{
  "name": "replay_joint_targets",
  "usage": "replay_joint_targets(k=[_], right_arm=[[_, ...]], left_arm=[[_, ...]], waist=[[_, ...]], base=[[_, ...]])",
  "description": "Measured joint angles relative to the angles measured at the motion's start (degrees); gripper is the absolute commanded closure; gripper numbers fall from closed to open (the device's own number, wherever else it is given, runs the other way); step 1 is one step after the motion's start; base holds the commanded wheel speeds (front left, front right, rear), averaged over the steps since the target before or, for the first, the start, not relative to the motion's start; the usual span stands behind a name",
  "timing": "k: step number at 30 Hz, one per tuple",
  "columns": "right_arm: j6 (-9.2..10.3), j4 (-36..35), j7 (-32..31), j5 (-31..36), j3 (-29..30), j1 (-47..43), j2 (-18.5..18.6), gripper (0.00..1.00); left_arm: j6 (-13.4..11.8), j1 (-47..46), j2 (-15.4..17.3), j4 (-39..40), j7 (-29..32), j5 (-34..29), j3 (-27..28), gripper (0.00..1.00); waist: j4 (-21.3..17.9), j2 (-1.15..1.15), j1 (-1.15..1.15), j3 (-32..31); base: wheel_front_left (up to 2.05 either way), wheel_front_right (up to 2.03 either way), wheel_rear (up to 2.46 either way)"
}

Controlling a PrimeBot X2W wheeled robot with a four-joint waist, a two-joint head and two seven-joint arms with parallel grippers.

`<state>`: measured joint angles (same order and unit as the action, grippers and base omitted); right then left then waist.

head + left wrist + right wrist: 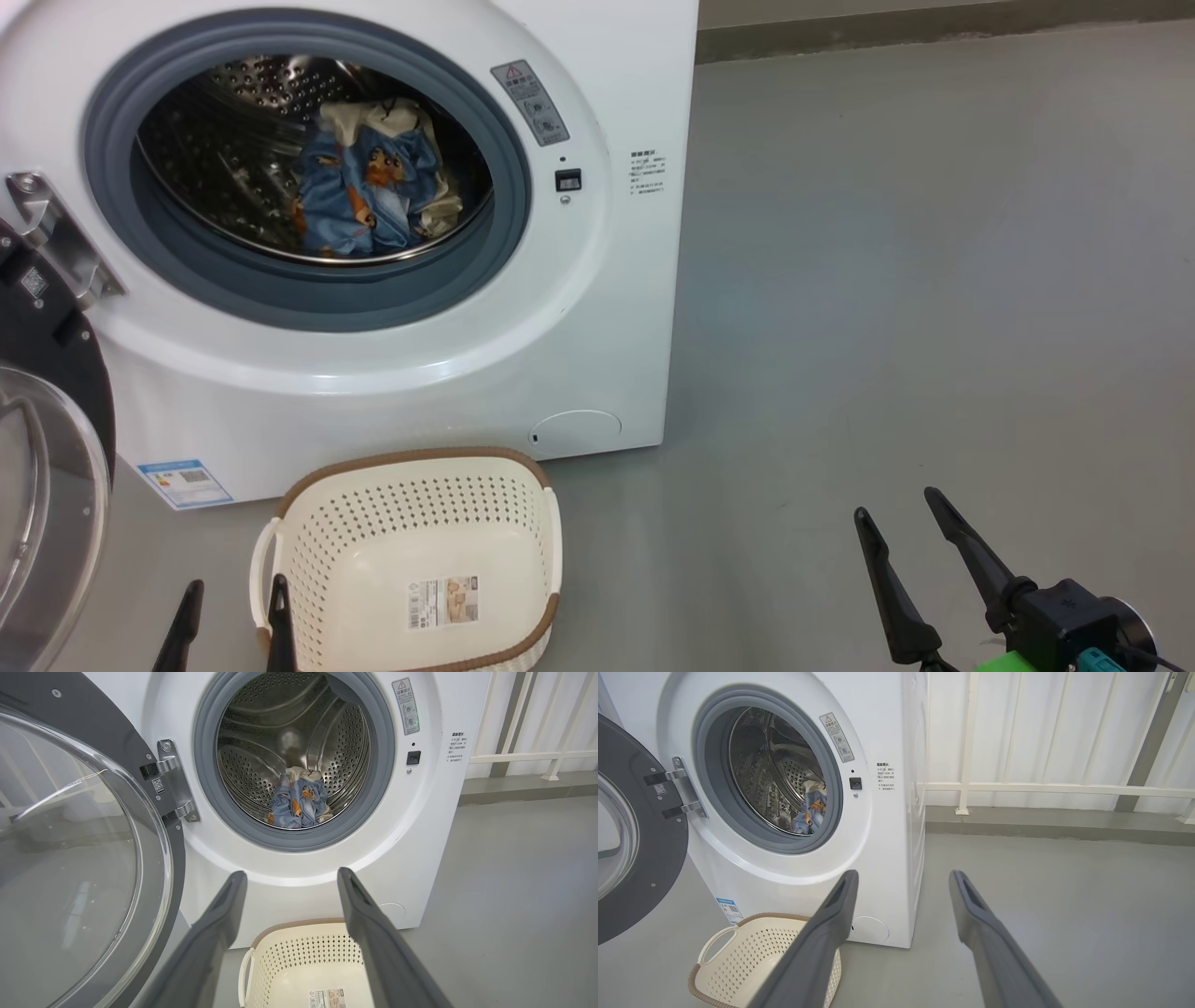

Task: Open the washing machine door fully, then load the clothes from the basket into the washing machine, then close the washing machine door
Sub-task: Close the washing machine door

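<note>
Long dark-grey fingers (966,541), blk wrist housing (1064,621), green mount (1013,665)

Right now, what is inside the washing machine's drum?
The clothes, a blue printed bundle with cream cloth, lie low in the steel drum of the washing machine. Anything beneath or behind the bundle is covered.

The left gripper (235,590) sits low at the lower left, its two dark fingers pointing up, spread wide and empty. Over on the lower right, the right gripper (896,504) has its jaws just as wide, fingers leaning slightly left, gripping nothing.
</note>
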<state>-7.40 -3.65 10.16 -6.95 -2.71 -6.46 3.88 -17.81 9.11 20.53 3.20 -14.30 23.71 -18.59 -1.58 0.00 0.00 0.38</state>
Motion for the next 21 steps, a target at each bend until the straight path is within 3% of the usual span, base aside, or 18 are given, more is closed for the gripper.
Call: replay_joint_targets(k=[21], right_arm=[[0.0, 0.3, 0.0, 0.0, 0.3, 0.0, -0.2, 0.0]], left_arm=[[0.9, 0.0, -0.8, -0.3, 0.0, -1.3, 1.1, 0.0]], waist=[[-0.1, 0.0, 0.0, 0.2]], base=[[0.0, 0.0, 0.0]])
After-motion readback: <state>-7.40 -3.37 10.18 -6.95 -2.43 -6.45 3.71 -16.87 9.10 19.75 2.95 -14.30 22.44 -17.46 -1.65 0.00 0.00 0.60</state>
